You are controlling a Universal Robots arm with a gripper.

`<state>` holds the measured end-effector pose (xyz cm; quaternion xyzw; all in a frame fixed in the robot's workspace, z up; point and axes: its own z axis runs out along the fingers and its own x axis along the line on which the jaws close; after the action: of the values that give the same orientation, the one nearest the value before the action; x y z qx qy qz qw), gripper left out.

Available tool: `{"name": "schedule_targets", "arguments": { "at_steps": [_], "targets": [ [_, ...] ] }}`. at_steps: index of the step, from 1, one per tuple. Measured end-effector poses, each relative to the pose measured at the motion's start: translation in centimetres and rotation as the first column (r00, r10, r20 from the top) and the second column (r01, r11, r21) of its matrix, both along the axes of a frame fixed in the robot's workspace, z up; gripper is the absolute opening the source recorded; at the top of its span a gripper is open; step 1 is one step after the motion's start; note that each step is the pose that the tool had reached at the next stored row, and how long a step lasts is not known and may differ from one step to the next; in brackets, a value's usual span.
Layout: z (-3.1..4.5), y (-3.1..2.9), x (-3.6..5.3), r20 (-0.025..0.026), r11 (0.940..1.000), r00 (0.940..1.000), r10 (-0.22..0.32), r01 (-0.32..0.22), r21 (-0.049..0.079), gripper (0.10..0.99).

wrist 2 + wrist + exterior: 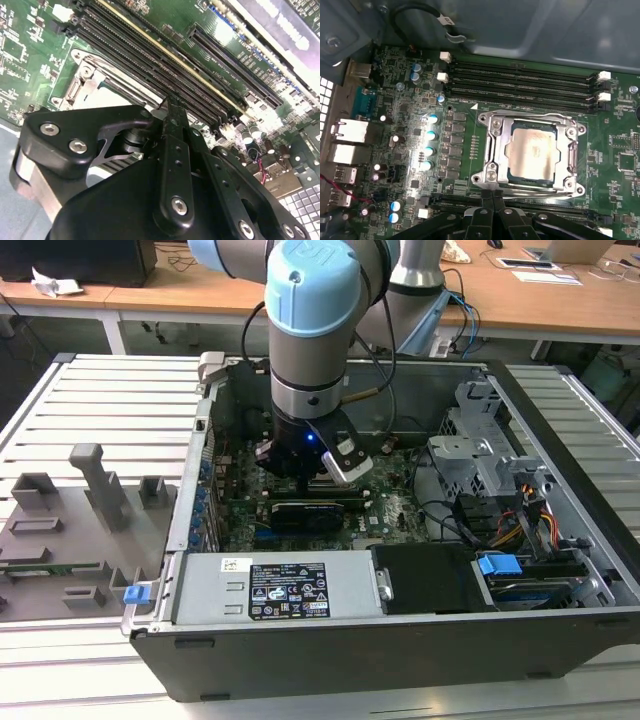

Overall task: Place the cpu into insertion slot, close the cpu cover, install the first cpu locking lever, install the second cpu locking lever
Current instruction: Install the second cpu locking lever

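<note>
In the first wrist view the cpu (532,152) lies flat in the insertion slot (479,179), its pale metal top showing through the cut-out of the cpu cover (530,119). The cover lies down flat over it. My gripper (493,197) hovers just off one edge of the socket, shut, its two dark fingertips pressed together with nothing visible between them. A thin metal lever (535,188) runs along that same edge. In the second wrist view one finger (172,120) sits beside the socket (87,80). In the exterior view the gripper (300,475) reaches down inside the open computer case (360,640).
Long black memory slots (520,82) run along the socket's far side. Blue-topped capacitors (430,135) and rear ports (350,132) stand beside it. The case also holds a drive cage (480,455), cables (520,520) and a power supply (270,585). A grey fixture (70,520) lies outside it.
</note>
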<state>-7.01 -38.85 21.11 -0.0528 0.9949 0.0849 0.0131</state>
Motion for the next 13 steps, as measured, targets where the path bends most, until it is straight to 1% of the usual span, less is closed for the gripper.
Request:
{"name": "schedule_targets", "arguments": {
  "at_steps": [1, 2, 4, 6, 8, 9, 13],
  "targets": [
    [-0.04, -0.01, -0.18, 0.0000, 1.0000, 1.0000, 0.000, 0.000, 0.001, 0.110],
    [-0.10, -0.01, -0.49, 0.0001, 1.0000, 1.0000, 0.000, 0.000, 0.005, 0.110],
    [-0.28, -0.01, -0.95, 0.0006, 0.9998, 1.0000, 0.000, 0.000, 0.018, 0.110],
    [-0.42, -0.01, -1.09, 0.0006, 0.9996, 1.0000, 0.000, 0.000, 0.027, 0.110],
    [-0.74, 0.00, -1.10, 0.0007, 0.9986, 1.0000, 0.000, 0.000, 0.054, 0.110],
    [-0.90, 0.00, -1.10, 0.0007, 0.9983, 1.0000, 0.000, 0.000, 0.058, 0.110],
    [-1.13, 0.06, -1.10, 0.0007, 0.9977, 1.0000, 0.000, 0.000, 0.068, 0.110]
  ]
}}
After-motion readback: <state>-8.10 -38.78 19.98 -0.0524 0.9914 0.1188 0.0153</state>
